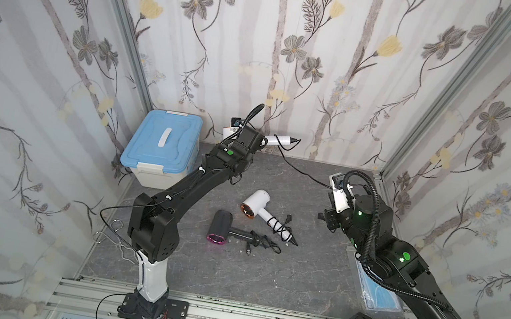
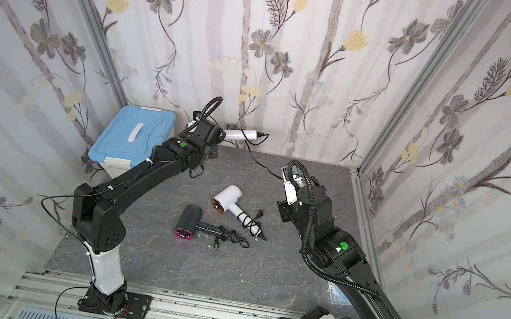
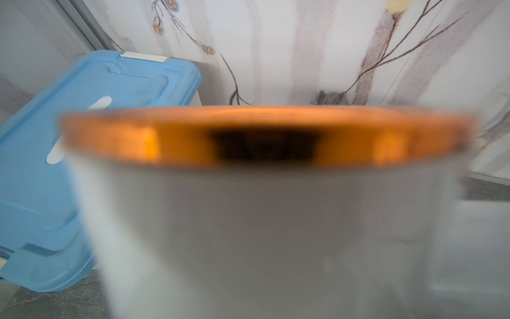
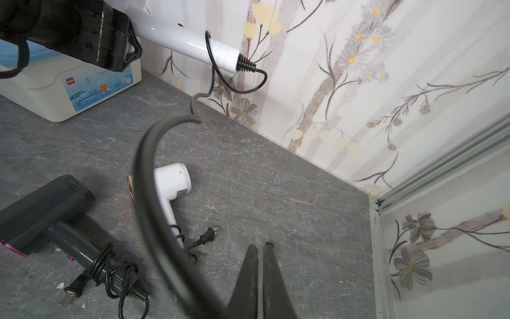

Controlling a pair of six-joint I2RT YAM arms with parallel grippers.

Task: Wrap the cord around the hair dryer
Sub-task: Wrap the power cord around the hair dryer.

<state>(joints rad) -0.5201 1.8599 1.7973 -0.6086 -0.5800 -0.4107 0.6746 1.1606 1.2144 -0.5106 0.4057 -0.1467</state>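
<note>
while the left end effector [image 1: 259,140] hangs near the back wall, clamped around the barrel of the white hair dryer [image 1: 276,140], the dryer's handle sticks out sideways from it toward the right arm, off the bench [image 1: 297,279] and near the blue-lidded box [image 1: 161,144]. the cord [image 1: 298,169] leaves the end of the handle, loops back and slopes down to the right end effector [image 4: 259,248], whose fingers are pressed together with nothing showing between their tips. the cord passes just beside those fingers toward their base, and i cannot tell whether it is pinched there.
</note>
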